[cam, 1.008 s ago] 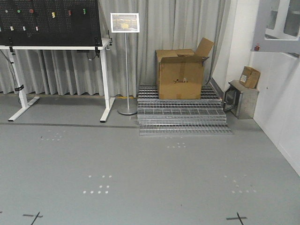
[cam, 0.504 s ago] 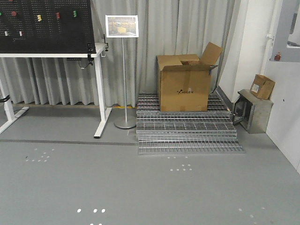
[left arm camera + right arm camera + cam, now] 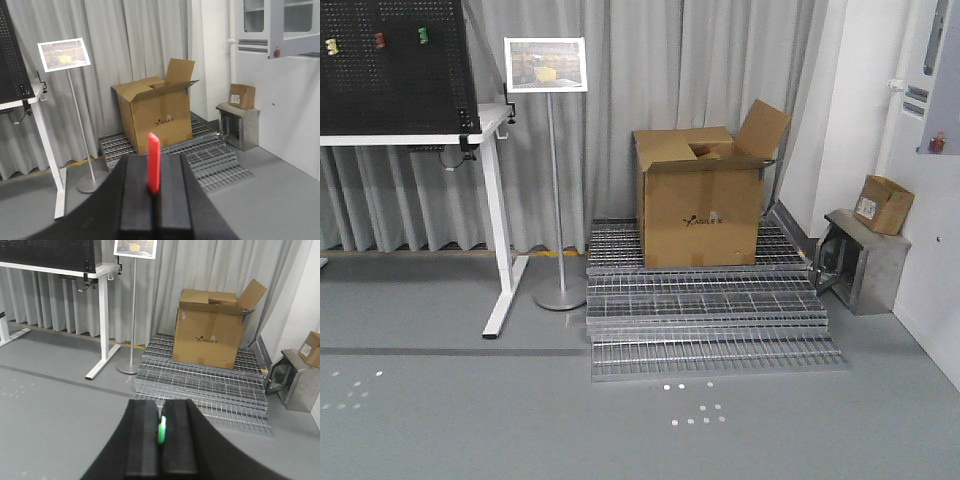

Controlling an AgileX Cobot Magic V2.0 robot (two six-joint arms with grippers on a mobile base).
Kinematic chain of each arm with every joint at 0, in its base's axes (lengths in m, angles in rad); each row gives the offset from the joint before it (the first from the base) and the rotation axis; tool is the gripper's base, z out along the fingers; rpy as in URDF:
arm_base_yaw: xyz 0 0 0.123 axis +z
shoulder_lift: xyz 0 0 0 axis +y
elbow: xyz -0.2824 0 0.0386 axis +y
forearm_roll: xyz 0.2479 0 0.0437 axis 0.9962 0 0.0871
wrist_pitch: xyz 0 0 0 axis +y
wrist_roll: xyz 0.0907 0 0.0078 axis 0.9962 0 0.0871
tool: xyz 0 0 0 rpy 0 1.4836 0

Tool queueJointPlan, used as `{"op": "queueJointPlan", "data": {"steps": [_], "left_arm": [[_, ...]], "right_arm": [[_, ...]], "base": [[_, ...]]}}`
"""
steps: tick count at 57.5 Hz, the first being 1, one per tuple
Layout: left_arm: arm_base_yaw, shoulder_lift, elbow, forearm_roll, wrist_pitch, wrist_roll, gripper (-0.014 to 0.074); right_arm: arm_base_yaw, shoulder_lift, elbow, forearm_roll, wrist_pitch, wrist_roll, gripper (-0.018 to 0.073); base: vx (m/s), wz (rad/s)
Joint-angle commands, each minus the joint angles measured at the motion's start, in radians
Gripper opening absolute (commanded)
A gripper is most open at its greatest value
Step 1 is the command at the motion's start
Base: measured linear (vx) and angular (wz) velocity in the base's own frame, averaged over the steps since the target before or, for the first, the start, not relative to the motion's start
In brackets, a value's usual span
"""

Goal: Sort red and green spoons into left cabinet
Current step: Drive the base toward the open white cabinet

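In the left gripper (image 3: 155, 172), pinched between two black fingers (image 3: 135, 195) pressed close together, the red spoon (image 3: 153, 155): upright, its flat end poking above the fingertips, its bowl hidden. In the right gripper (image 3: 161, 407), likewise squeezed tight between black fingers (image 3: 142, 440), the green spoon (image 3: 162, 431): only a short bright sliver in the slot, barely clear of the pads.

Beyond both wrists, bare grey floor (image 3: 470, 420) dotted with small white marks. Further out, a stack of metal gratings (image 3: 705, 310) against the grey curtain (image 3: 620, 110), with an open cardboard box (image 3: 700, 205) standing on top, one flap raised. Just left of the gratings, a sign stand (image 3: 546, 65) on a round base. Left again, a white-legged table (image 3: 495, 230) bearing a black pegboard (image 3: 390, 60). At the right wall, a small metal box (image 3: 865, 260) on the floor with a small carton (image 3: 883, 203) tilted on it. High on that wall, in the left wrist view, a pale grey cabinet (image 3: 280, 25), well apart from both spoons.
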Motion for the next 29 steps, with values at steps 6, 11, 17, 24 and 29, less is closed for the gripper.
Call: {"op": "queueJointPlan", "data": {"steps": [6, 11, 17, 24, 29], "left_arm": [[-0.006, 0.002, -0.028, -0.016, -0.036, -0.007, -0.0001], [-0.006, 0.002, -0.028, -0.016, -0.036, -0.007, -0.0001], [-0.006, 0.002, -0.028, -0.016, -0.036, -0.007, -0.0001], [-0.006, 0.002, -0.028, -0.016, -0.036, -0.007, -0.0001], [-0.006, 0.002, -0.028, -0.016, -0.036, -0.007, -0.0001]], "right_arm": [[-0.004, 0.006, -0.027, 0.002, -0.083, -0.003, -0.0004], [-0.004, 0.006, -0.027, 0.002, -0.083, -0.003, -0.0004], [-0.004, 0.006, -0.027, 0.002, -0.083, -0.003, -0.0004], [-0.004, 0.006, -0.027, 0.002, -0.083, -0.003, -0.0004], [-0.004, 0.006, -0.027, 0.002, -0.083, -0.003, -0.0004]], "base": [[0.57, -0.04], [0.57, -0.02], [0.57, -0.03], [0.57, -0.05], [0.57, -0.09]]}}
